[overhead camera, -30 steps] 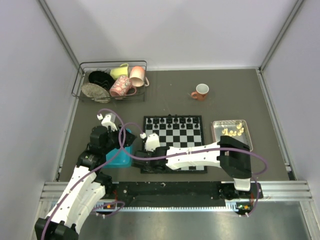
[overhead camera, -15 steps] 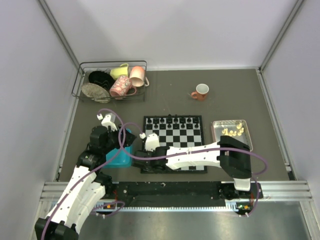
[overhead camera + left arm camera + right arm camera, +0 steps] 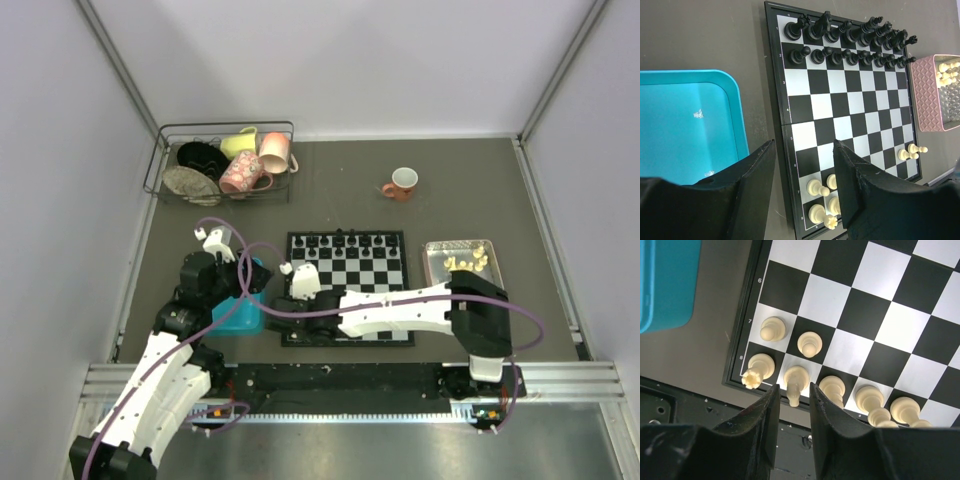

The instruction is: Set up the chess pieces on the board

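Chess piece (image 3: 796,376) upright within right gripper (image 3: 793,387)

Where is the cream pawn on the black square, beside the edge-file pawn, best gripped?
Likely by its round head, coming straight down: the pawn stands upright on the board, with another pawn and back-row pieces close beside its base.

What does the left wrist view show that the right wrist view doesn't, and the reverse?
Only left wrist: black chess pieces in two rows, the pink tray, the left gripper. Only right wrist: the right gripper. Both: the board, the blue tray, cream chess pieces on its near corner squares.
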